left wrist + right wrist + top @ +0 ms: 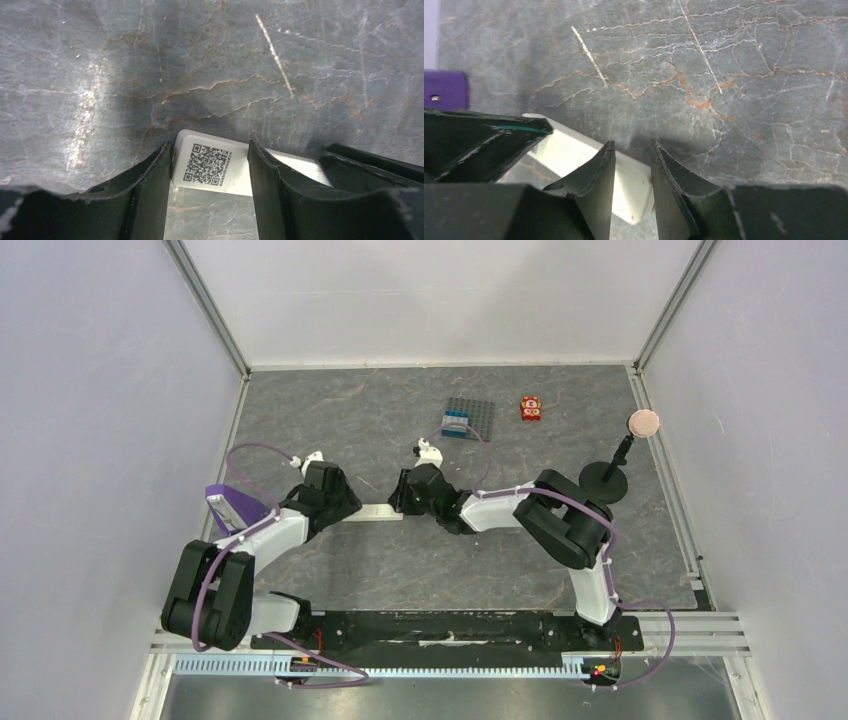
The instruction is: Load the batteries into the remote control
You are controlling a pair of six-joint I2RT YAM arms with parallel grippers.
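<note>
The remote control [375, 512] is a slim white bar lying on the table between my two grippers. My left gripper [345, 506] is open at its left end. In the left wrist view a QR label faces up on the remote [210, 165]; one finger stands at the end edge and the other crosses in front of the bar, around the gripper's midpoint [209, 150]. My right gripper [402, 502] is narrowly open at the right end. In the right wrist view the remote's corner [636, 192] lies in the gap at the gripper's midpoint [634, 147]. The batteries are not in view.
A grey studded plate [470, 418] with a blue piece and a small red toy [531, 409] lie at the back. A black stand [604, 480] with a pink disc is at the right. A purple object [225, 502] sits left of the left arm and shows in the right wrist view [444, 89].
</note>
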